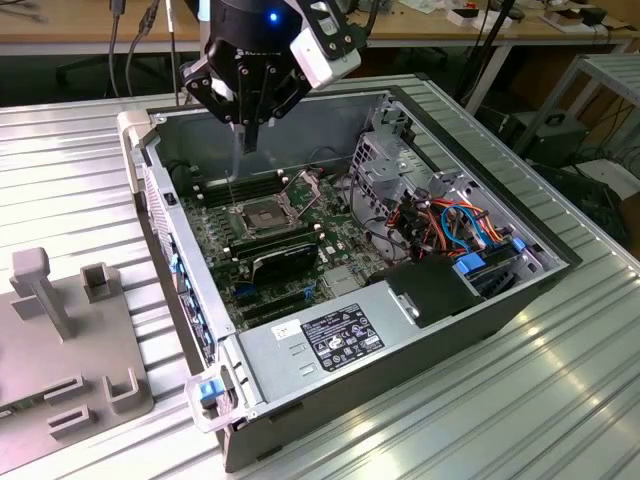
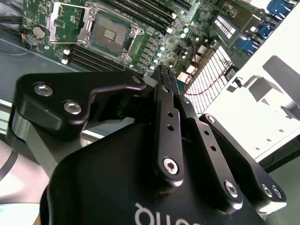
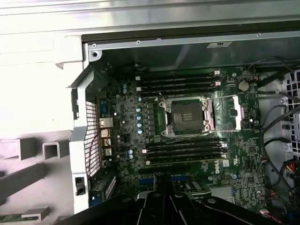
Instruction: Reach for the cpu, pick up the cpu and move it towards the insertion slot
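We are hovering the gripper over the open computer case, tips pointing straight down, likely to clear its walls. In the second wrist view the fingers are drawn narrow, tips nearly meeting; no cpu is pinched between them. In the exterior view the insertion slot is lying at six o'clock from the tips, its hinged plate standing open at two o'clock, probably to leave the dark centre bare.

square insertion slot, silver-framed with dark centre, flat on the green board between memory slots
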